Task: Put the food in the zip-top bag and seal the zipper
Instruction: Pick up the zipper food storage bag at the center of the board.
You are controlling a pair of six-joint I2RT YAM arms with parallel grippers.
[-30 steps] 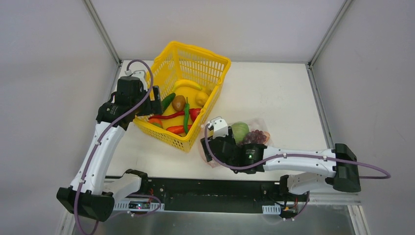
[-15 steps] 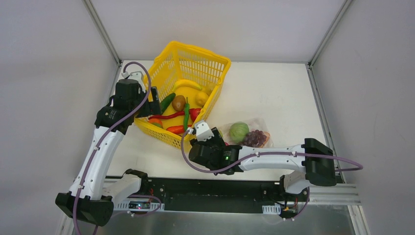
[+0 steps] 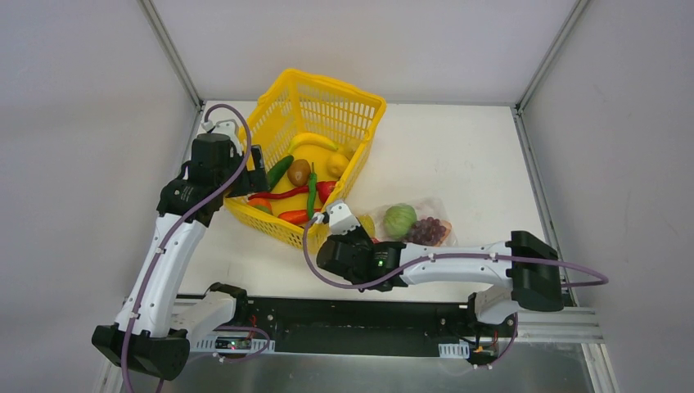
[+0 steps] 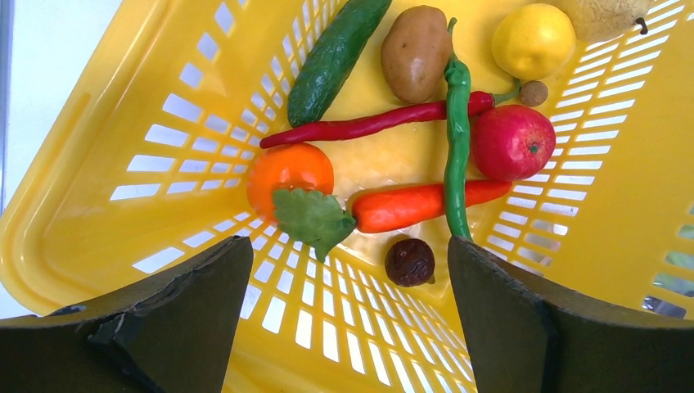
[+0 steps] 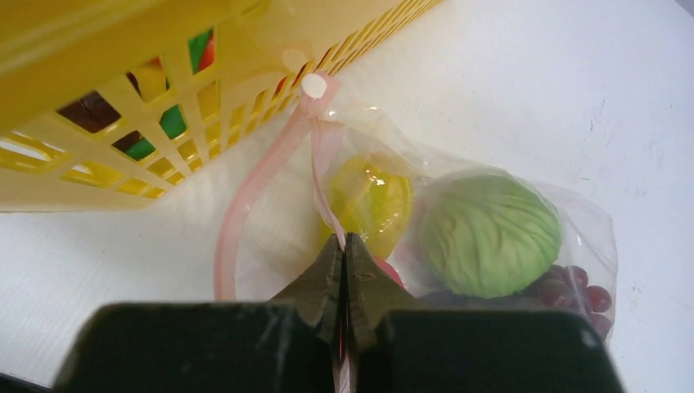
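The clear zip-top bag (image 3: pixel 430 211) (image 5: pixel 578 219) lies on the table right of the basket. Inside it are food pieces: a green cabbage (image 3: pixel 400 220) (image 5: pixel 489 233), purple grapes (image 3: pixel 426 230) (image 5: pixel 579 288), a yellow piece (image 5: pixel 370 196) and a bit of red (image 5: pixel 392 273). My right gripper (image 5: pixel 344 240) is shut on the pink zipper (image 5: pixel 325 180) at the bag's mouth. The zipper's other side bows out to the left. My left gripper (image 4: pixel 349 255) (image 3: pixel 259 169) stands open over the basket, holding nothing.
The yellow lattice basket (image 3: pixel 327 106) (image 4: pixel 98 164) holds more food: cucumber (image 4: pixel 331 57), potato (image 4: pixel 416 51), lemon (image 4: pixel 532 39), red chili (image 4: pixel 368 124), green chili (image 4: pixel 456 139), red fruit (image 4: pixel 512 141), orange fruit (image 4: pixel 288 169). Its near wall (image 5: pixel 123 98) touches the bag's corner.
My right gripper has turned a little, nearly in place, and its jaws have closed on the zipper. The left gripper has barely moved.
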